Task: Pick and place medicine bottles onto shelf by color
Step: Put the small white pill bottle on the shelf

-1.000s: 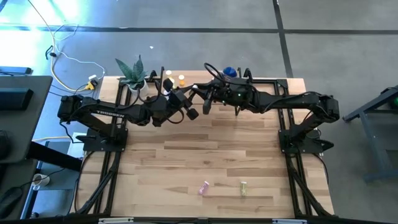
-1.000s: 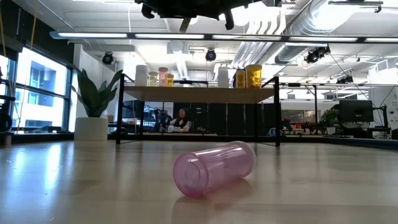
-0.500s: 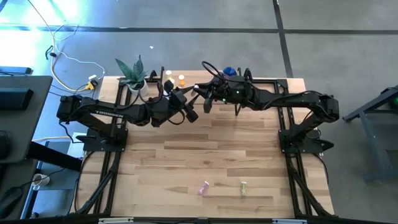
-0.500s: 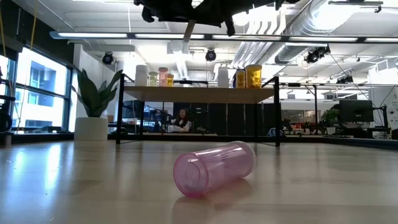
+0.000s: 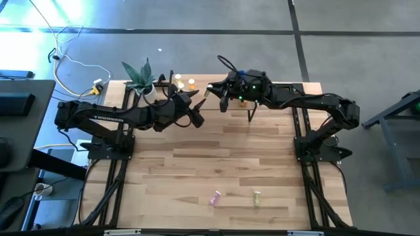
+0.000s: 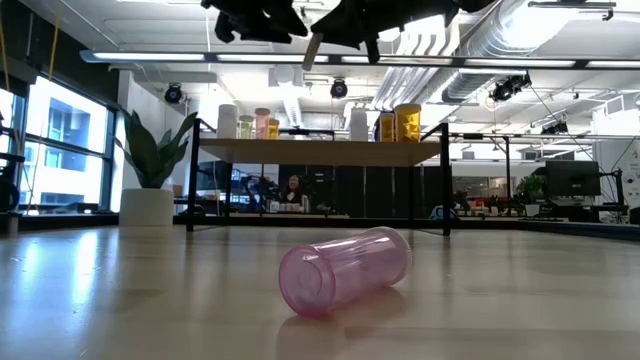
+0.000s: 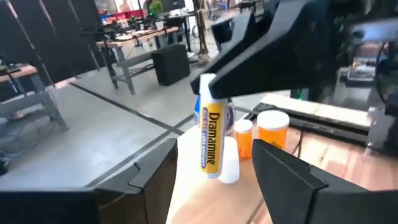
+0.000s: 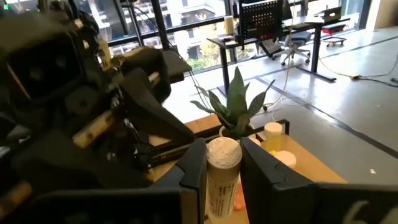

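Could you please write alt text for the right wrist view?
The right hand is shut on a white-capped bottle, held upright over the shelf. The left arm looms close beside it, and a potted plant and more bottles stand beyond.

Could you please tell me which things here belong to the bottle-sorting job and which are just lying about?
Part of the job:
white-capped bottle, held in the right gripper
left gripper, open
pink bottle and yellow-green bottle, lying on the table
shelf and the standing bottles on it

Just lying about:
potted plant
cables on the floor
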You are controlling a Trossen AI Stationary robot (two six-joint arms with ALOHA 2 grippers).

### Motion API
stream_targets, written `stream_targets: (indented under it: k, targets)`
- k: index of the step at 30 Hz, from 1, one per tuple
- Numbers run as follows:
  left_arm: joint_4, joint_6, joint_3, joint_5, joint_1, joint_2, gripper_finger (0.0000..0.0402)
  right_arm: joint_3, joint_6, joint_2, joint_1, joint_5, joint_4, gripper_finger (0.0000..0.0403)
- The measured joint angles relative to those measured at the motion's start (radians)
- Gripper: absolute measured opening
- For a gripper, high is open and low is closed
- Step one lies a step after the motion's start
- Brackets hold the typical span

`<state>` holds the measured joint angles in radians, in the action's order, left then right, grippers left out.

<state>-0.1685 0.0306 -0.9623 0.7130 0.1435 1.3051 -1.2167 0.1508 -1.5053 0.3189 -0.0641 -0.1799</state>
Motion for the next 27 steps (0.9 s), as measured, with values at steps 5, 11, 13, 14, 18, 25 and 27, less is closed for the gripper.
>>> stream_targets:
  k: [5,11,13,14,18,25,27]
  targets:
    - [0.051,-0.073,0.000,-0.082,0.026,-0.055,0.0193,-0.002,-0.046,0.007,0.058,-0.115,0.022,0.0049]
    - [0.117,-0.154,0.000,-0.199,0.065,-0.116,0.0193,-0.100,-0.193,0.007,0.128,-0.208,0.202,0.0053]
    - [0.141,-0.171,0.000,-0.235,0.075,-0.131,0.0193,-0.133,-0.240,0.007,0.149,-0.236,0.241,0.0053]
    - [0.152,-0.179,0.000,-0.249,0.081,-0.139,0.0193,-0.149,-0.259,0.007,0.158,-0.253,0.256,0.0053]
    - [0.185,-0.212,0.000,-0.324,0.100,-0.163,0.0193,-0.193,-0.320,0.007,0.203,-0.357,0.307,0.0054]
    - [0.198,-0.213,0.000,-0.583,0.147,-0.176,0.0193,-0.204,-0.337,0.007,0.270,-0.554,0.357,0.0055]
    - [0.200,-0.212,0.000,-0.670,0.166,-0.175,0.0193,-0.204,-0.335,0.007,0.277,-0.566,0.384,0.0055]
